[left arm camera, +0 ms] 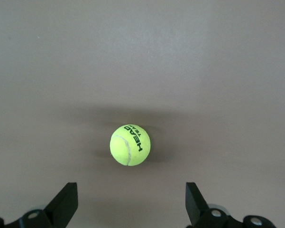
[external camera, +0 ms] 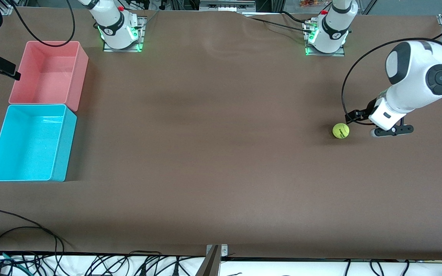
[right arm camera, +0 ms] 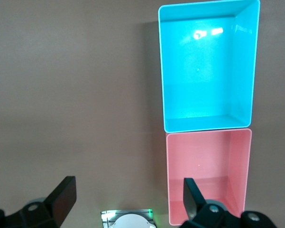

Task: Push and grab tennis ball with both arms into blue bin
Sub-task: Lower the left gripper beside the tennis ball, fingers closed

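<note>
The brown table [external camera: 213, 153] is long, so the blue bin [external camera: 29, 143], just beside the pink bin [external camera: 48, 73], sits well apart from the ball. The left gripper [left arm camera: 130, 204] hangs above the tennis ball [external camera: 340, 130], fingers spread, likely to come down and grasp it. The right gripper [right arm camera: 128, 202] waits high near the bins, fingers apart, to receive it.
</note>
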Motion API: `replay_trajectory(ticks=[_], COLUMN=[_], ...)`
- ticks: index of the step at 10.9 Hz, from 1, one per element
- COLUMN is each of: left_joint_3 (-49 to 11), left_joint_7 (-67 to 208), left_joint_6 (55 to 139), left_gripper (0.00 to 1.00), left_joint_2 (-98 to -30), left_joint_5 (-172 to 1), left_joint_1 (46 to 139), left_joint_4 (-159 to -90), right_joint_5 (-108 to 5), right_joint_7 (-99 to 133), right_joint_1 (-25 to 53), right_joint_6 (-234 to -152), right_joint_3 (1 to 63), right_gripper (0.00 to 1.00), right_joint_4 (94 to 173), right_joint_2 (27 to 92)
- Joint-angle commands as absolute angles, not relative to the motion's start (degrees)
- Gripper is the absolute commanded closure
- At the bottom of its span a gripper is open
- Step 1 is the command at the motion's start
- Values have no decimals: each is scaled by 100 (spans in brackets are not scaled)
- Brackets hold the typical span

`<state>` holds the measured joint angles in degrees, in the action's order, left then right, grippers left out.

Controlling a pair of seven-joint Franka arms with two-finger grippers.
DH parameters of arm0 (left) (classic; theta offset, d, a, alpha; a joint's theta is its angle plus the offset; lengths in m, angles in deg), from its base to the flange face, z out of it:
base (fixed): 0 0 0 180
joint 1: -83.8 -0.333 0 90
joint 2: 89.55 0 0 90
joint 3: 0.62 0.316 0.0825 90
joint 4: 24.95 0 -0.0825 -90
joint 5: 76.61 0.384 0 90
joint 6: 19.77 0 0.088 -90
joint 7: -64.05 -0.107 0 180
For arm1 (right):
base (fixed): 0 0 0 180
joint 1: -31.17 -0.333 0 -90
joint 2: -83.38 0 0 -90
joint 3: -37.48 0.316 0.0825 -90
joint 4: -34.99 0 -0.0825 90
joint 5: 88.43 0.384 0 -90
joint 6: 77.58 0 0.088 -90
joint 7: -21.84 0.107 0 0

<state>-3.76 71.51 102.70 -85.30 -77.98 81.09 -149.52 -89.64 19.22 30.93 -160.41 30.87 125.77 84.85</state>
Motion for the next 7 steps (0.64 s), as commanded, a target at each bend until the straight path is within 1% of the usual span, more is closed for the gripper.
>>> replay_trajectory(ticks=[1, 3, 5, 6, 7], left_joint_3=[-379, -379, -379, -379, -379], left_joint_7=[7117, 7117, 6873, 6383, 5804], left_joint_6=[10741, 10741, 10741, 10732, 10706], left_gripper=[7, 35, 81, 95, 99], left_joint_2=[-8419, -8393, -8384, -8384, -8384], left_joint_5=[-7819, -7811, -7750, -7575, -7565], left_joint_1=[8108, 8125, 8125, 8125, 8125], left_joint_4=[-15318, -15345, -15389, -15389, -15406], right_joint_5=[-8957, -8957, -8957, -8957, -8957], right_joint_7=[1868, 1868, 1868, 1868, 1868], right_joint_1=[3090, 3090, 3090, 3090, 3090], right_joint_6=[-15914, -15905, -15862, -15861, -15861], right_joint_3=[3054, 3045, 3036, 3045, 3028], right_gripper=[0, 0, 0, 0, 0], right_joint_4=[12490, 12508, 12508, 12508, 12508], right_joint_2=[8531, 8531, 8531, 8531, 8531])
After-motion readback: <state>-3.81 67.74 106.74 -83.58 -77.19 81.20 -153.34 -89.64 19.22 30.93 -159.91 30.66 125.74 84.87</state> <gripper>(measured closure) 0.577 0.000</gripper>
